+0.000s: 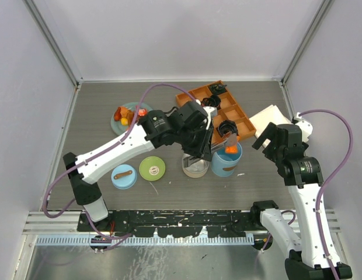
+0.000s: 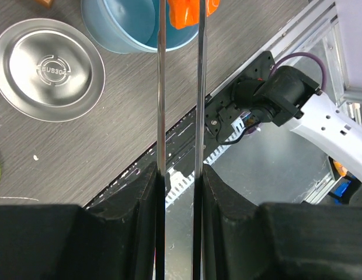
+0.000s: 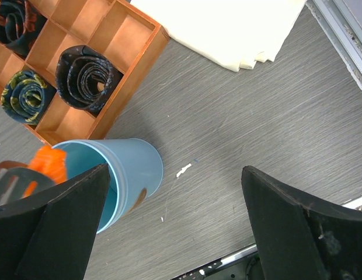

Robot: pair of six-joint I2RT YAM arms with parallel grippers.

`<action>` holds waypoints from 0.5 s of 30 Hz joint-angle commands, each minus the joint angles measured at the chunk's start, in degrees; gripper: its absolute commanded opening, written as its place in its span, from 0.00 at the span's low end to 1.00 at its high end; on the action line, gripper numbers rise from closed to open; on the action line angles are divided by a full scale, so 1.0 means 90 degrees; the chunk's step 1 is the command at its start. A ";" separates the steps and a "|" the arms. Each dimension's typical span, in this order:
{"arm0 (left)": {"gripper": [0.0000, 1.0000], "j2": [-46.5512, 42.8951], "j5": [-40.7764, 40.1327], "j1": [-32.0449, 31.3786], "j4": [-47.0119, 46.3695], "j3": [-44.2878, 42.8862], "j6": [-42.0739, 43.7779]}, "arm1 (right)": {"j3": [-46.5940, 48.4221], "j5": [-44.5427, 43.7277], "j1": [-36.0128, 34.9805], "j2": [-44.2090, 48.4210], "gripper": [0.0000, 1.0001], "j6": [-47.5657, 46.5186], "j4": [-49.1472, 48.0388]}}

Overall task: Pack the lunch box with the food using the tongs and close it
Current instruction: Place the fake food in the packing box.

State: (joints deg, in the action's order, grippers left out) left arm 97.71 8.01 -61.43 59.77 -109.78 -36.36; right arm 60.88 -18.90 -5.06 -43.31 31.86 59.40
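Observation:
My left gripper (image 2: 180,175) is shut on the slim metal tongs (image 2: 160,87), pressing their two arms close together. The tong tips pinch an orange food chunk (image 2: 184,11) over the open mouth of the light-blue cylinder (image 2: 128,26) of the lunch box. Seen from above, the chunk (image 1: 231,149) hangs just above the cylinder (image 1: 226,162). The empty steel tin (image 1: 195,167) stands next to it on the left. More food (image 1: 126,114) lies on the teal plate. The green lid (image 1: 152,168) and blue lid (image 1: 124,176) lie apart on the table. My right gripper (image 3: 175,221) hovers open beside the cylinder (image 3: 131,169).
The orange compartment tray (image 1: 219,108) with black coils stands behind the cylinder. A folded white cloth (image 1: 268,119) lies at the right, under my right arm. The teal plate (image 1: 118,122) is at the back left. Grey walls close in the table.

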 commanded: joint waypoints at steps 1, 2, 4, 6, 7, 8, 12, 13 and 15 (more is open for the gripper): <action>0.16 0.0064 -0.0017 -0.0101 -0.0332 -0.0065 0.0173 | 0.0052 -0.0049 0.0025 0.0147 1.00 0.0069 -0.0323; 0.17 0.0087 -0.0045 -0.0112 -0.0304 -0.0090 0.0197 | 0.0044 -0.0047 0.0025 0.0167 1.00 0.0065 -0.0321; 0.19 0.0153 -0.0077 -0.0154 -0.0211 -0.0163 0.0252 | 0.0021 -0.0026 0.0025 0.0202 1.00 0.0073 -0.0329; 0.19 0.0250 -0.0177 -0.0237 -0.0057 -0.0302 0.0310 | 0.0002 -0.0008 0.0025 0.0226 1.00 0.0064 -0.0341; 0.20 0.0313 -0.0325 -0.0278 0.0048 -0.0373 0.0347 | -0.0005 0.0004 0.0026 0.0239 1.00 0.0055 -0.0340; 0.20 0.0376 -0.0444 -0.0334 0.0142 -0.0442 0.0378 | -0.0012 0.0016 0.0026 0.0249 1.00 0.0059 -0.0350; 0.24 0.0591 -0.0738 -0.0501 0.0493 -0.0762 0.0496 | -0.0039 0.0092 0.0025 0.0254 1.00 0.0075 -0.0378; 0.25 0.0606 -0.0766 -0.0515 0.0498 -0.0797 0.0511 | -0.0049 0.0126 0.0025 0.0252 1.00 0.0076 -0.0387; 0.26 0.0616 -0.0770 -0.0527 0.0493 -0.0850 0.0514 | -0.0053 0.0171 0.0025 0.0257 1.00 0.0092 -0.0389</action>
State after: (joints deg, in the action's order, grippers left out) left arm 103.98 3.36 -65.43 64.29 -113.65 -33.36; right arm 60.38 -18.09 -5.02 -41.50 31.86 58.65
